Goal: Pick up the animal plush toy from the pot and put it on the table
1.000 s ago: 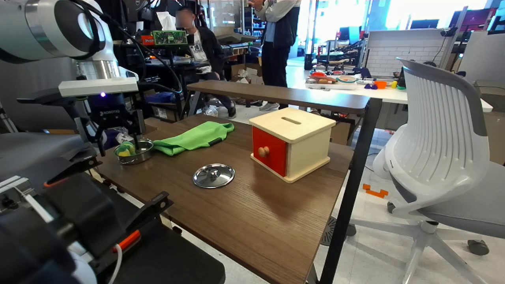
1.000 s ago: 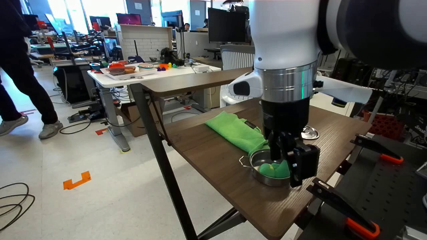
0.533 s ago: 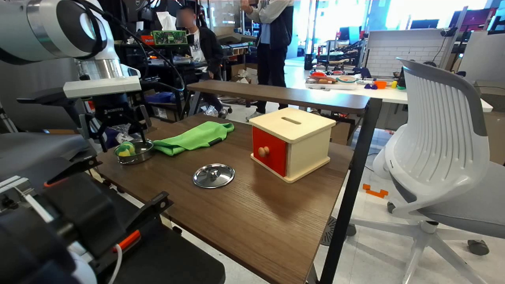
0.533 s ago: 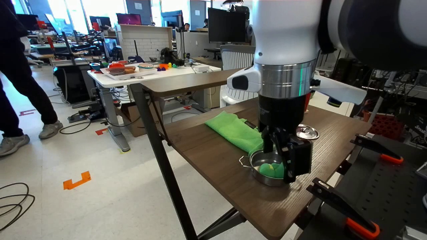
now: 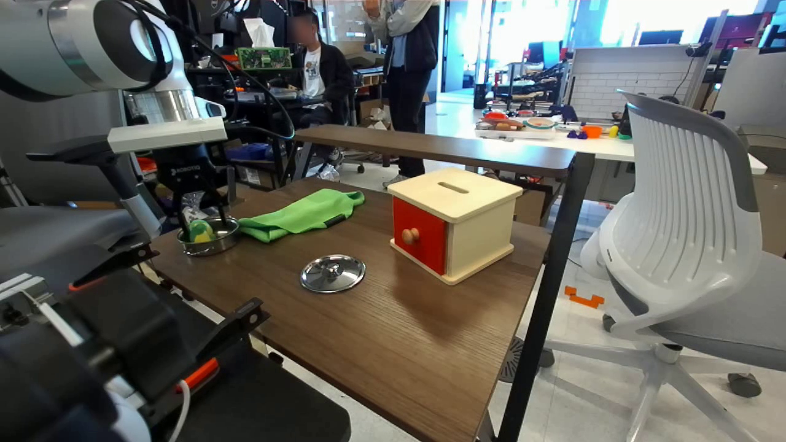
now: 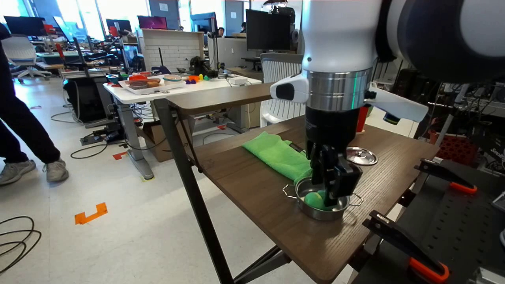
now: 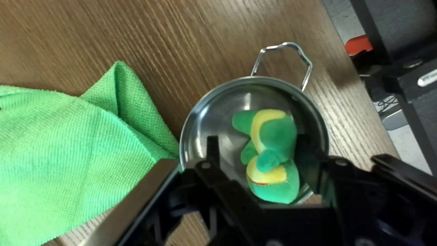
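leftmost in the wrist view we had the green cloth [image 7: 68, 153], meeting or nearly meeting the rim of the pot [image 7: 223, 116], where a sideways sweep might have dragged it. next, one finger [image 7: 212, 148] stood off from the plush toy [image 7: 278, 136], with metal showing between them; the toy lay in the pot, between the widely parted fingers of our gripper [image 7: 258, 148], which held nothing. the farther finger was just beside it, touching or not, we could not tell. to grasp well, we judged, we needed to centre on the waist, close softly, and rise straight before lowering to the table [image 7: 351, 116].
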`<action>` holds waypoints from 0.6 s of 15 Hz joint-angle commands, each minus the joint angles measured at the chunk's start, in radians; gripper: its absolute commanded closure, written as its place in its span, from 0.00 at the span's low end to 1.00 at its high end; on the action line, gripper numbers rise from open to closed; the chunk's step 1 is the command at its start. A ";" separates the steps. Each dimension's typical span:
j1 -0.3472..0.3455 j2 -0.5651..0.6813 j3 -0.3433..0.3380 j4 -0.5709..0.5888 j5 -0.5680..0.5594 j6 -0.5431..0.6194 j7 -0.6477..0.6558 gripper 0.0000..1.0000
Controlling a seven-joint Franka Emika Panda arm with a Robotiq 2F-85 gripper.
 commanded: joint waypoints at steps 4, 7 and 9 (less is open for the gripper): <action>0.005 -0.009 -0.017 -0.010 -0.018 0.028 0.012 0.93; 0.004 0.000 -0.006 0.005 -0.009 -0.005 -0.008 1.00; 0.010 0.006 0.005 0.016 -0.007 -0.039 -0.022 0.98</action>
